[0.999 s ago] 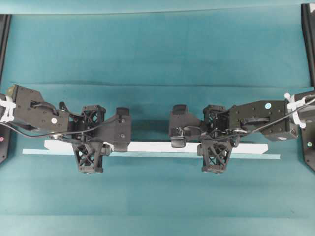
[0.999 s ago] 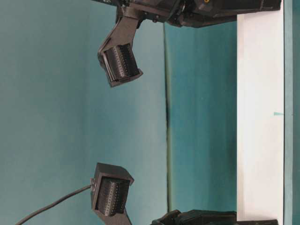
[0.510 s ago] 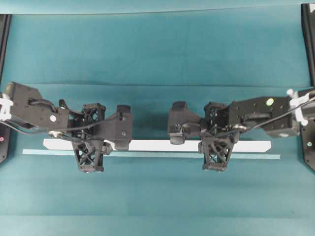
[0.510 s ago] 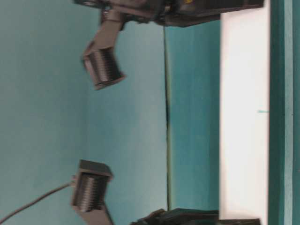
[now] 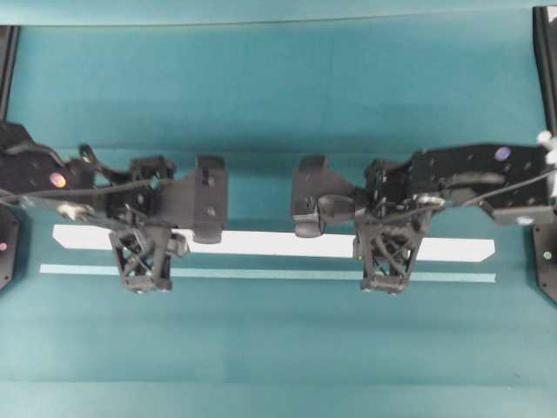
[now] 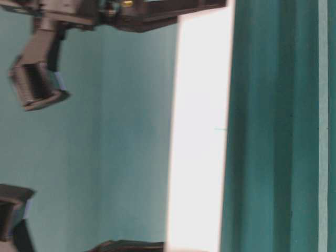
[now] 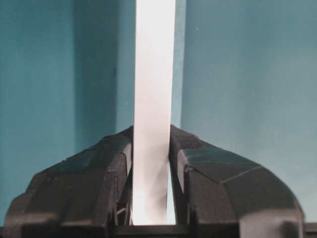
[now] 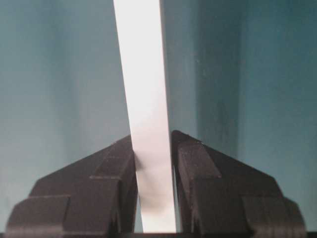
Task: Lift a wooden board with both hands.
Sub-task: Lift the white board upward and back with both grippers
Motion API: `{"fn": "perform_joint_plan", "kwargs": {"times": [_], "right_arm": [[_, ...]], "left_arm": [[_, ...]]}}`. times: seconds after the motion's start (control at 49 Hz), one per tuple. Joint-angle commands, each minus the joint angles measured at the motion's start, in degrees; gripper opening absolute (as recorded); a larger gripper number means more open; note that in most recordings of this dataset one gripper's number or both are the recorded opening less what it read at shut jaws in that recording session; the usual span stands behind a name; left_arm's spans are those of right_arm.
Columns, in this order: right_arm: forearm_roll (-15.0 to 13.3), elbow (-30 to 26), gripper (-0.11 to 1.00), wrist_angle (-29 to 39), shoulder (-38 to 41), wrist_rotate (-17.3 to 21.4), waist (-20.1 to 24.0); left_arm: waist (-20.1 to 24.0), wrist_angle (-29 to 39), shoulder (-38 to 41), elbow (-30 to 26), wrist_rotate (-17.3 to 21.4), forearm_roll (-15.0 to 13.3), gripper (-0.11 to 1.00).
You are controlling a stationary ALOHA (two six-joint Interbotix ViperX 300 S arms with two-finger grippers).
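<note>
Overhead, board: the wooden board runs straight across the teal table, parallel to the pale strip and on its far side, with a clear band of table showing between the two.
Overhead, left gripper: sits over the board's left part, above the strip's left end.
Overhead, right gripper: sits over the board's right part, inside the strip's right end.
Table-level, board: blurred white plank standing well away from the strip, teal table between them, so it reads as off the surface.
Left wrist, grip: both black fingers press the board's two faces; clamped on it.
Right wrist, grip: fingers closed against the board the same way; clamped.
Progress: grasp with both hands looks done and the lift seems underway, board roughly level.
Left to do: probably only carrying it higher while keeping both ends even.
</note>
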Motion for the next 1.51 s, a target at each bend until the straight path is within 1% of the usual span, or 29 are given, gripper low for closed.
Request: {"fn": "perform_joint_plan", "kwargs": {"times": [0.0, 0.163, 0.408, 0.612, 0.917, 0.999, 1.142, 1.325, 1.488], "right_arm": [[0.18, -3.08, 0.21, 2.72, -1.67, 1.14, -0.26], [0.18, -6.94, 0.21, 7.82, -2.9, 1.23, -0.35], [0.18, -13.36, 0.21, 14.59, -2.9, 2.29, -0.35], [0.0, -19.42, 0.21, 21.97, -2.64, 2.64, -0.35], [-0.09, -28.13, 0.21, 30.15, -2.37, 3.16, -0.79], [-0.53, -30.15, 0.21, 32.34, -2.37, 3.16, -1.23], [-1.23, -32.78, 0.21, 34.28, -2.37, 3.16, -1.32], [-2.02, -37.18, 0.21, 36.12, -2.55, 3.43, -1.32], [-2.2, -39.55, 0.21, 36.56, -2.37, 4.22, -1.32]], "left_arm": [[0.97, 1.32, -2.64, -2.2, -0.26, 0.18, 0.17], [1.49, 7.12, -4.83, -5.45, -0.35, 0.18, 0.17], [1.49, 14.94, -5.62, -12.74, -0.44, 0.18, 0.17], [1.58, 18.37, -5.54, -17.23, -0.35, 0.18, 0.17], [2.2, 24.79, -5.62, -23.38, -0.26, 0.18, 0.17], [2.2, 25.84, -5.62, -25.58, -0.18, 0.18, 0.17], [2.2, 28.21, -5.27, -29.79, -0.18, 0.18, 0.17], [2.2, 33.66, -4.31, -34.63, -0.18, 0.18, 0.17], [2.2, 34.98, -3.6, -37.44, -0.26, 0.18, 0.17]]}}
